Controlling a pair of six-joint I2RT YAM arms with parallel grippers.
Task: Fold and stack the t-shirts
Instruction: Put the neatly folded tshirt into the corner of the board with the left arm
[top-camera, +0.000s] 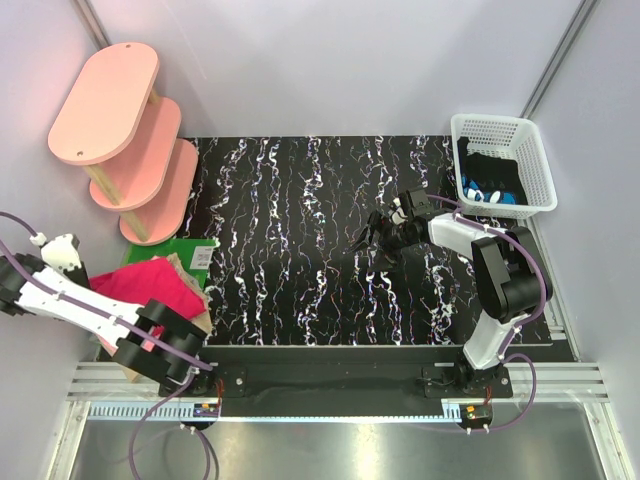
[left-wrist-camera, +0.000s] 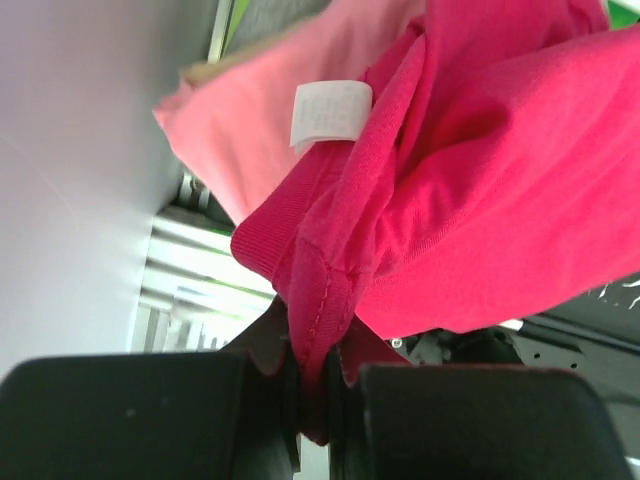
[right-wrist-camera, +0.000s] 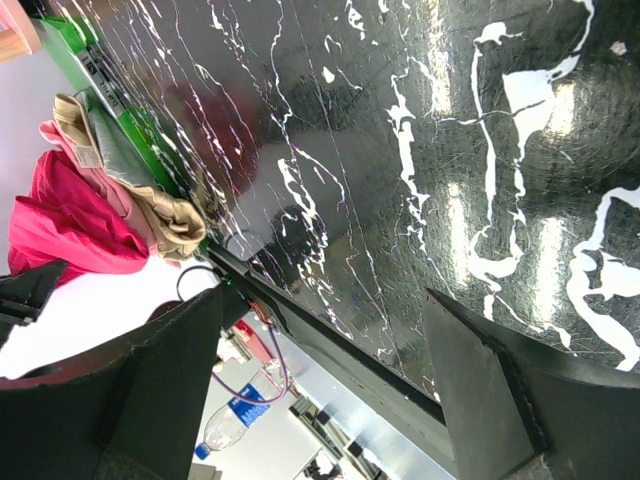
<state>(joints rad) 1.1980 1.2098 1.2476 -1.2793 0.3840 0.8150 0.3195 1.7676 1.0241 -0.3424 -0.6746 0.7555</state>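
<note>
Step in hand: laying the crimson shirt on the stack of already folded shirts.
Left gripper (left-wrist-camera: 315, 395): black jaws pressed together on a stitched hem of the vivid crimson-pink cloth t-shirt (left-wrist-camera: 500, 200), perhaps the collar or a sleeve; the close view does not settle which.
Crimson t-shirt, location: crumpled on top of the pile at the table's near-left corner, over a light pink cloth shirt (left-wrist-camera: 250, 140) and a tan cloth shirt (right-wrist-camera: 165, 215). A white woven label (left-wrist-camera: 330, 112) shows where crimson meets pink.
Next move: calls for keeping the hem over the pile and moving it toward the back, by the pink shelf.
Right gripper (right-wrist-camera: 325, 340): fingers spread wide, holding nothing, above mid-table.
</note>
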